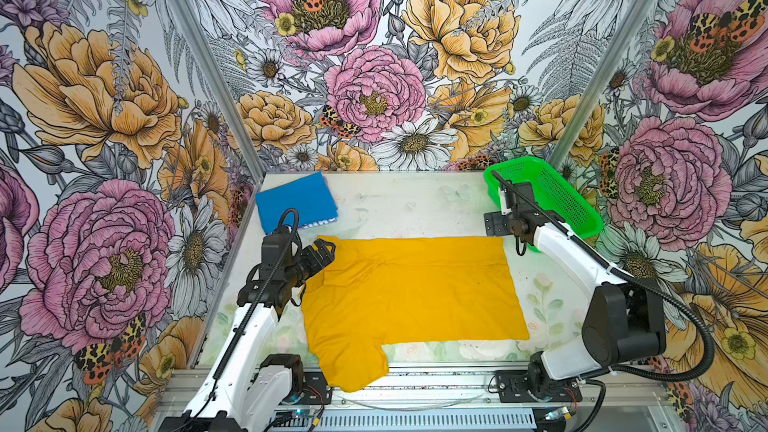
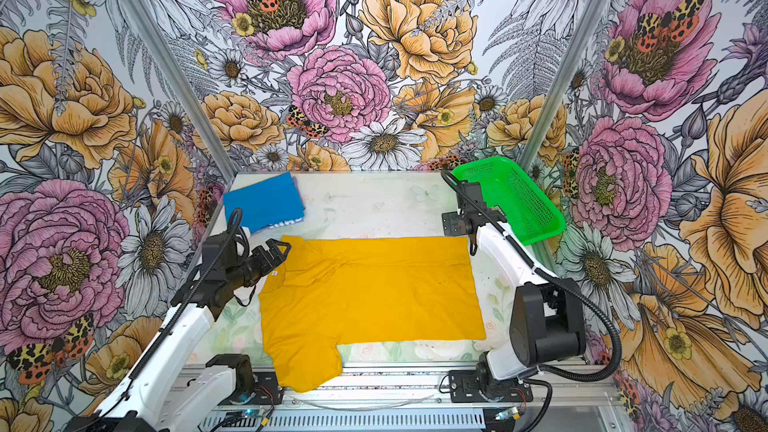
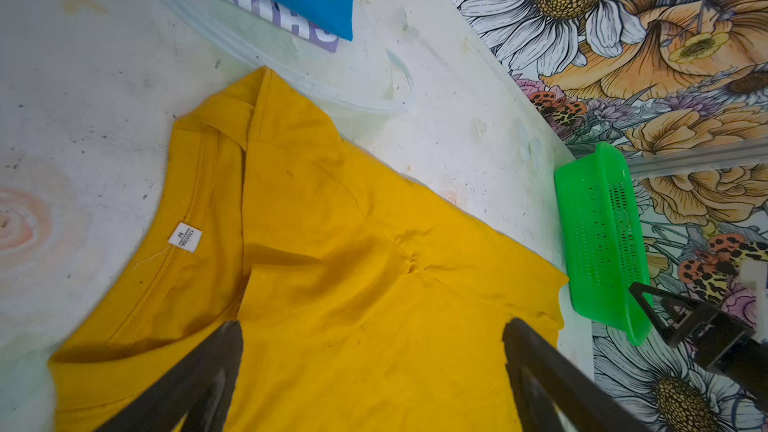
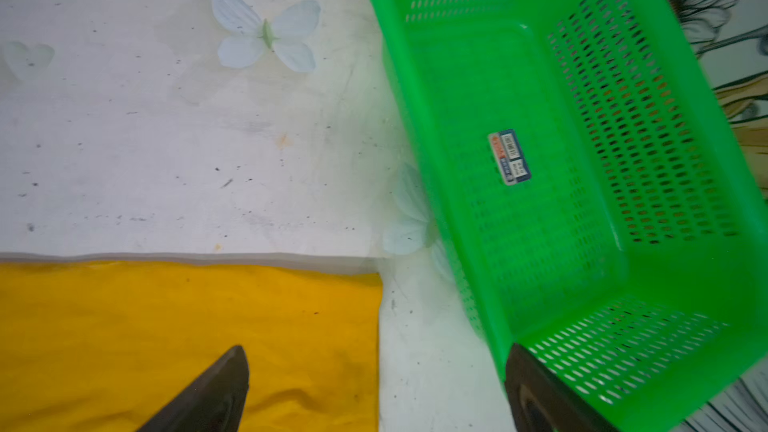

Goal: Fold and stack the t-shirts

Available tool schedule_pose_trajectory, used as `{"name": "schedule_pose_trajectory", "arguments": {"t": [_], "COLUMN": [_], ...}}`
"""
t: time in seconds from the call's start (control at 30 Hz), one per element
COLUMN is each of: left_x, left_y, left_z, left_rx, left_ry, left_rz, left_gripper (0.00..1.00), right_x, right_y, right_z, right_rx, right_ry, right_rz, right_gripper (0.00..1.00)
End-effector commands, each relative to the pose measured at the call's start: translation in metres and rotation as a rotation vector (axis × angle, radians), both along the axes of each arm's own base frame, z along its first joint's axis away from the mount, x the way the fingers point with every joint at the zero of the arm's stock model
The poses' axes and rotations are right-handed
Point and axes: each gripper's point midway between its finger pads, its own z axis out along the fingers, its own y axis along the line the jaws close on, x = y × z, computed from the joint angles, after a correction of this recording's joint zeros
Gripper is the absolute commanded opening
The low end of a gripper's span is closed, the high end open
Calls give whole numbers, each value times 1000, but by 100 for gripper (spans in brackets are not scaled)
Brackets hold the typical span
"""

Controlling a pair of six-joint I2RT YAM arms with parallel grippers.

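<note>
The mustard-yellow t-shirt (image 1: 411,297) (image 2: 370,292) lies spread flat mid-table, its far side folded over, its collar toward the left. One sleeve (image 1: 353,367) hangs over the table's front edge. The blue t-shirt (image 1: 297,201) (image 2: 264,201) sits folded at the back left corner. My left gripper (image 1: 326,253) (image 3: 372,326) hovers open over the collar end of the yellow t-shirt (image 3: 353,284), nothing between its fingers. My right gripper (image 1: 498,224) (image 4: 376,351) stands open above the far right corner of the yellow t-shirt (image 4: 166,326), empty, beside the basket.
A bright green perforated basket (image 1: 552,197) (image 4: 561,160) stands tilted at the back right, empty but for a sticker. Flowered walls close in the table on three sides. Bare tabletop (image 1: 411,205) shows between the blue t-shirt and the basket.
</note>
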Motion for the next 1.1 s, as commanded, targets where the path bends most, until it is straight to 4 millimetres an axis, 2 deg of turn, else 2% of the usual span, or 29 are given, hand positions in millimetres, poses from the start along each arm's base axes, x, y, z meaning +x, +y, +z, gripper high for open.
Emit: {"name": "schedule_pose_trajectory", "arguments": {"t": [0.0,0.27,0.37,0.43,0.53,0.7,0.93,1.07], "left_x": [12,29,22,14,5,-1,4,6], "left_y": [-8,-12,-7,2,10,28,55,65], "left_z": [7,-36,-50,-56,-59,-65,-56,-50], "left_rx": [-18,-55,-54,-28,-18,-38,-75,-92], "left_ry": [-22,118,160,174,187,209,177,155], "left_rz": [-61,-53,-16,30,53,133,186,198], "left_gripper": [99,99,99,99,99,99,99,99], "right_x": [-16,-17,-21,-26,-39,-74,-115,-127], "right_y": [34,43,51,64,102,193,315,369], "right_z": [-27,-69,-75,-72,-58,-41,-55,-66], "right_rx": [196,273,307,334,359,442,444,435], "right_ry": [141,267,291,296,284,308,394,412], "right_rz": [35,-35,-30,24,162,413,622,682], "right_gripper": [96,93,93,91,88,69,40,34]}}
